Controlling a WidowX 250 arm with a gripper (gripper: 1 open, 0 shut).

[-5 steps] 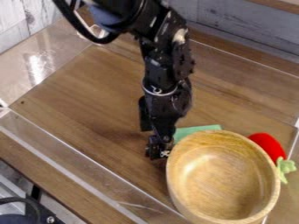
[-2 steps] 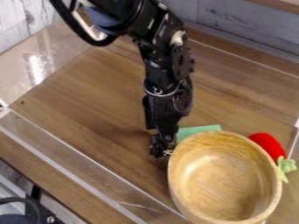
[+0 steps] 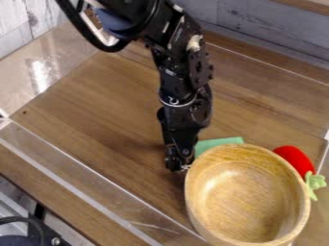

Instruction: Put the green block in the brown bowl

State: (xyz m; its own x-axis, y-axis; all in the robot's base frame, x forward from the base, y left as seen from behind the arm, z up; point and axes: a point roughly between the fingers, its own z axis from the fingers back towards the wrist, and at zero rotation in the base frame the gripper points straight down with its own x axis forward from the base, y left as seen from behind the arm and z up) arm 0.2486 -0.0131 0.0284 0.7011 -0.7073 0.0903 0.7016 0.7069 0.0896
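The green block (image 3: 220, 144) lies flat on the wooden table, just behind the brown bowl's rim, and only its light green top shows. The brown bowl (image 3: 194, 184) sits at the lower right, large, round and empty. My gripper (image 3: 174, 161) points straight down, with its tips at the table by the block's left end, close to the bowl's left rim. The dark fingers (image 3: 168, 154) hide the gap between them, so I cannot see whether they close on the block.
A red rounded object (image 3: 294, 159) rests against the bowl's far right rim. A clear plastic wall (image 3: 77, 183) runs along the table's front and left edges. Bare wooden tabletop (image 3: 103, 110) stretches to the left of the arm.
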